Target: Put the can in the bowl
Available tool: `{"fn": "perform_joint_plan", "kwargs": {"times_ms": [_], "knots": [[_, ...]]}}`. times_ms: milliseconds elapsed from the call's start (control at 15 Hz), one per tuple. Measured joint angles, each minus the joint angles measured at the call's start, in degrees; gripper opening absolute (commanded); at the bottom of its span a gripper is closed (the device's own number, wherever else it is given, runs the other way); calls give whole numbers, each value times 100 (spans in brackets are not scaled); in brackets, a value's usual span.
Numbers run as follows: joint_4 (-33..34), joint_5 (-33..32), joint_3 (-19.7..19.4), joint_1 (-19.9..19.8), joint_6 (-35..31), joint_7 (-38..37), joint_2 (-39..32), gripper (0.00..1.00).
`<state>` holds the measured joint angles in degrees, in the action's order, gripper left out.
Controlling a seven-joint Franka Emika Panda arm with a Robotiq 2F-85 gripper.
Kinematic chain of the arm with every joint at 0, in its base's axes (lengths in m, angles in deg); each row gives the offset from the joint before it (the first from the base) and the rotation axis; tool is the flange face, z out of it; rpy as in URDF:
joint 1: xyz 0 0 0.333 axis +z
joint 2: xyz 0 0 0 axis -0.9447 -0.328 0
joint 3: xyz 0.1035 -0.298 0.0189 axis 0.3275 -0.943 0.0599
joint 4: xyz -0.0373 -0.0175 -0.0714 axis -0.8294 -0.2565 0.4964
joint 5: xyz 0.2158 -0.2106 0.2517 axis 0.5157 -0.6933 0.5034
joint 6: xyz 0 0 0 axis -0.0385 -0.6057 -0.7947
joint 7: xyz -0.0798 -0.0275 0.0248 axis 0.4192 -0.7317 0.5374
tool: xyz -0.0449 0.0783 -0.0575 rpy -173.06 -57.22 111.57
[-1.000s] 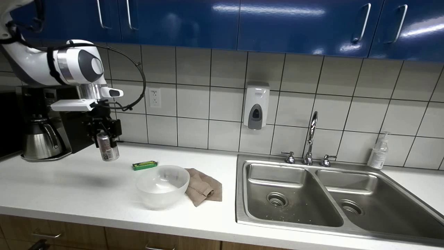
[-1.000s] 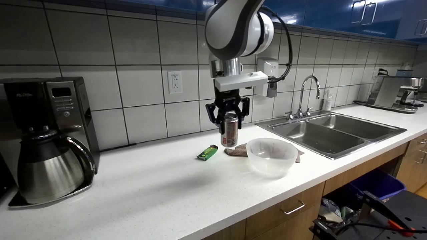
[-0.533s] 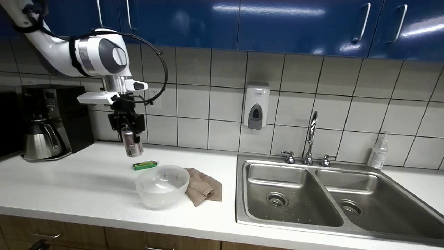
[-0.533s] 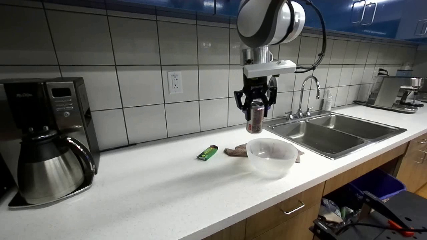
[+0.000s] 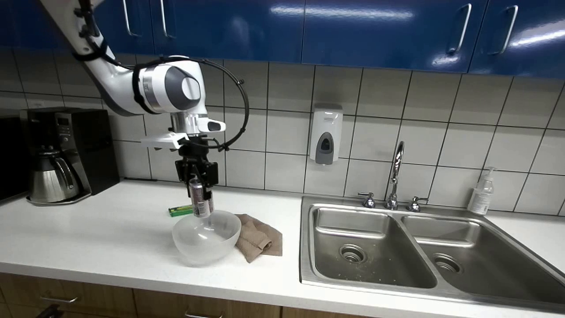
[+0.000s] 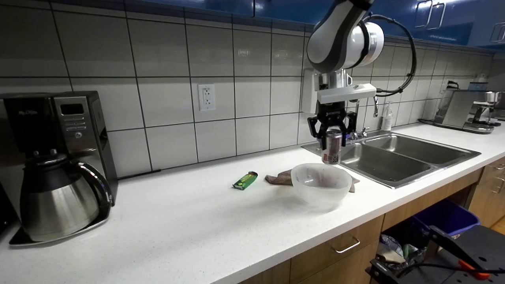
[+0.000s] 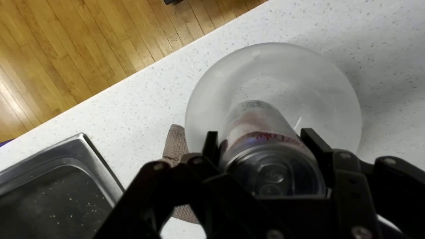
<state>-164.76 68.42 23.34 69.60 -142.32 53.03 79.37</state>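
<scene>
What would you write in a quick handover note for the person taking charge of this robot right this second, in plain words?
The gripper: shut on the can, holding it clear of the counter.
The bowl: standing on the counter, with a brown cloth beside it. The can is held up near the bowl's opening; whether it is squarely over it is hard to tell.
Done: can grasped and lifted.
Left: probably line the can up over the bowl, lower it in, open the gripper and back away.

White arm (image 5: 118,89) with dark grey panels (image 5: 174,86), black cable (image 5: 246,104) (looped, strapped on), black fingers (image 7: 316,146), pale round screws (image 7: 345,155).
</scene>
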Motion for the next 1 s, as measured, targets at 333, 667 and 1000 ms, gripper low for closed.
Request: {"fn": "perform_joint_plan", "kwargs": {"times_ms": [333, 667, 1000], "knots": [[258, 6, -126, -108, -501, 64, -889, 39], [828, 101, -94, 17, -1017, 64, -1963, 39], [1500, 252, -76, 355, -1087, 63, -2652, 39]]}}
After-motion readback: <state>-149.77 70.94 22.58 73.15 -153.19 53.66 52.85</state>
